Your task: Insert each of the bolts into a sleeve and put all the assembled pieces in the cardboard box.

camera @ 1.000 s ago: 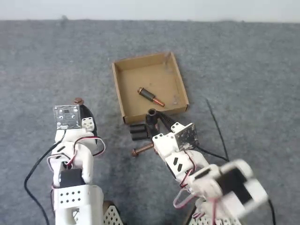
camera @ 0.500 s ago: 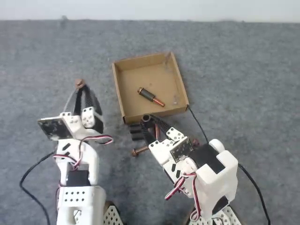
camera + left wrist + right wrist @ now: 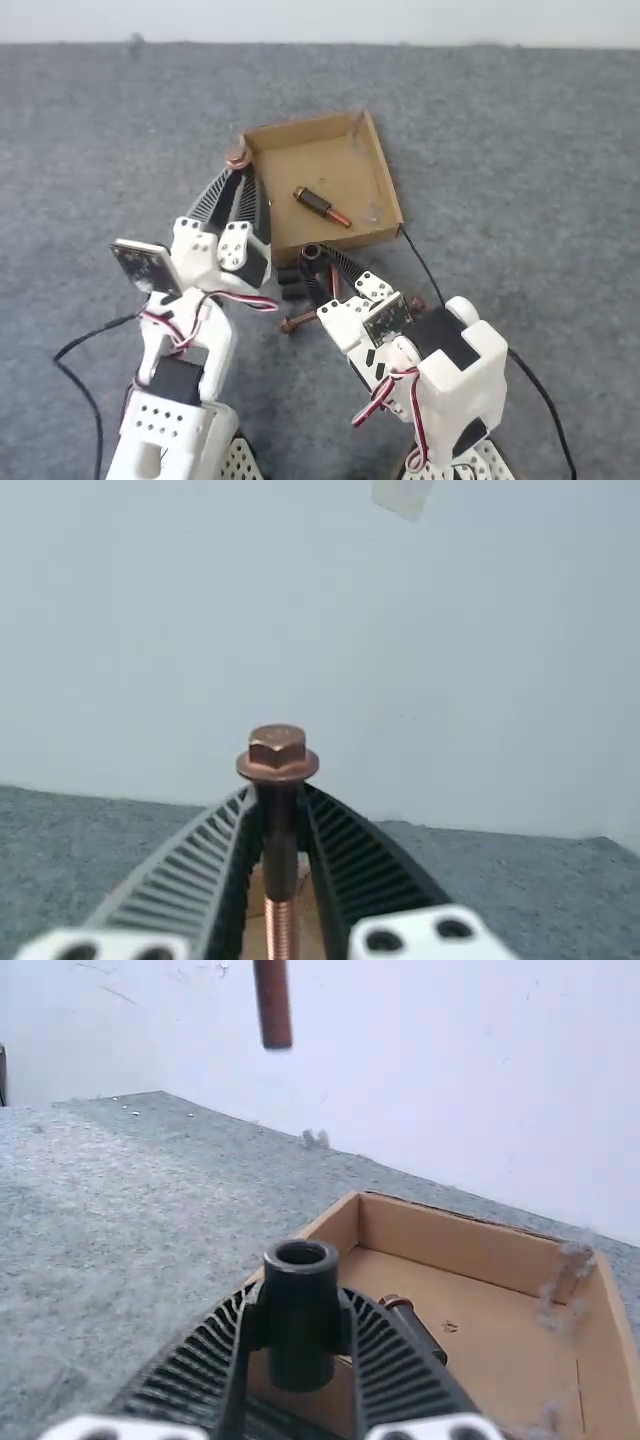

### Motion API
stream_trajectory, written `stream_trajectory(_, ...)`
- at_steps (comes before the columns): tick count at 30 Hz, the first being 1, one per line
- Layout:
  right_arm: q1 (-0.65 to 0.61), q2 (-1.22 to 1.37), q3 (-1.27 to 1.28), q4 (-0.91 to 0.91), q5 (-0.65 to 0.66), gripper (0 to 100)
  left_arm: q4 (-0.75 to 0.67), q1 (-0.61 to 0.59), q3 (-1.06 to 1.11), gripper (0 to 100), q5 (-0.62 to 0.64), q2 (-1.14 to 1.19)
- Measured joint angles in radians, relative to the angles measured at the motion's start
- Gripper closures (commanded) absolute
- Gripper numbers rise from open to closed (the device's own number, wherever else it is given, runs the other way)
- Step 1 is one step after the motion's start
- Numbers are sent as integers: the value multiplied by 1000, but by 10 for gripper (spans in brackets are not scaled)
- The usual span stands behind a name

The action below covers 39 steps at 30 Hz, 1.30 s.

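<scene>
Count the bolts: at least four. One stands head up, clamped in the left pincer point(image 3: 238, 172), and that bolt point(image 3: 237, 155) hangs over the far left corner of the cardboard box point(image 3: 383, 180). In the left wrist view the pincer point(image 3: 277, 798) grips the bolt point(image 3: 277, 780) by its shank, with the hexagonal head clear above the fingers point(image 3: 215, 850). At least two more bolts lie loose on the grey counter point(image 3: 520, 150), just beside the right arm. Another sits inside a sleeve, and that assembled piece point(image 3: 320, 207) lies slanted on the box floor.

Sleeves: four. One is on that bolt in the box. One black sleeve point(image 3: 311, 252) is pinched in the right pincer point(image 3: 318, 258), just in front of the box's near wall. The right wrist view shows this sleeve point(image 3: 298, 1310) upright with its open end up, the pincer point(image 3: 298, 1345) closed on both sides of it, and the box point(image 3: 480, 1245) right behind. Two more loose sleeves point(image 3: 292, 282) lie side by side on the counter against the near wall, squeezed between the two arms.

The right arm's body covers the counter in front of the box. A black cable point(image 3: 425, 270) runs from the box's near right corner back under that arm.
</scene>
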Motion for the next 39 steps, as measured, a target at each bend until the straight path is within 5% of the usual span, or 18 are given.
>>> stream_trajectory(14, 5, 0, 0, -2, 0, 993, -115, 95, -28, 990, 87, 374)
stream_trajectory(39, 44, 0, -44, 44, 0, 993, 31, 149, 37, 990, 135, 112)
